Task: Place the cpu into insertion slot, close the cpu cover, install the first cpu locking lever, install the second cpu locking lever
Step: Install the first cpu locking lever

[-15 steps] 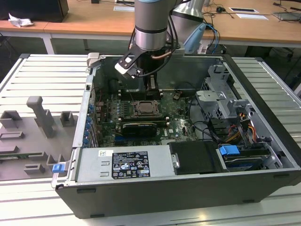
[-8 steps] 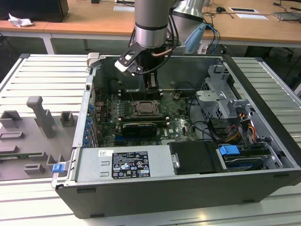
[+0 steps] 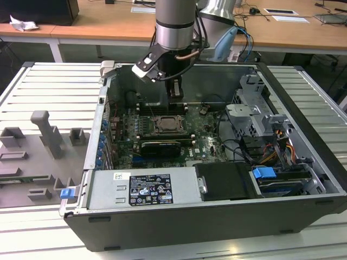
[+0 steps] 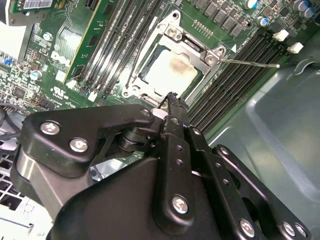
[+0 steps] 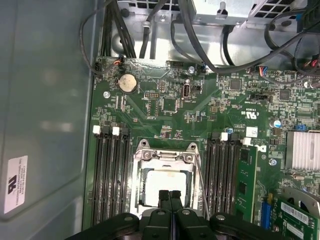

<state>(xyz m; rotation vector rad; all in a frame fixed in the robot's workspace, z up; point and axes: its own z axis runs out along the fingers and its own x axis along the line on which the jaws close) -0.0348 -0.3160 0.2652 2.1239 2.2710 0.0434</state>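
Observation:
The cpu (image 4: pixel 167 72) (image 5: pixel 162 185), a pale silver square, lies in the insertion slot (image 3: pixel 167 125) on the green board. The cpu cover (image 4: pixel 197 50) (image 5: pixel 165 157), a shiny metal frame with a window, lies flat around it. A thin metal locking lever (image 4: pixel 250 62) (image 5: pixel 202 185) sticks out from one corner of the slot over the memory slots. My gripper (image 4: pixel 172 97) (image 5: pixel 170 194) (image 3: pixel 174 92) hangs just above the slot's edge, shut, its two black fingertips pressed together with nothing between them.
Black memory slots (image 5: pixel 107 175) flank the socket on both sides. A black graphics card (image 3: pixel 160 146), the power supply (image 3: pixel 143 189), a drive cage (image 3: pixel 252 114) and loose cables (image 5: pixel 150 30) crowd the open case. Grey fixtures (image 3: pixel 46 135) stand on the table at the exterior view's left.

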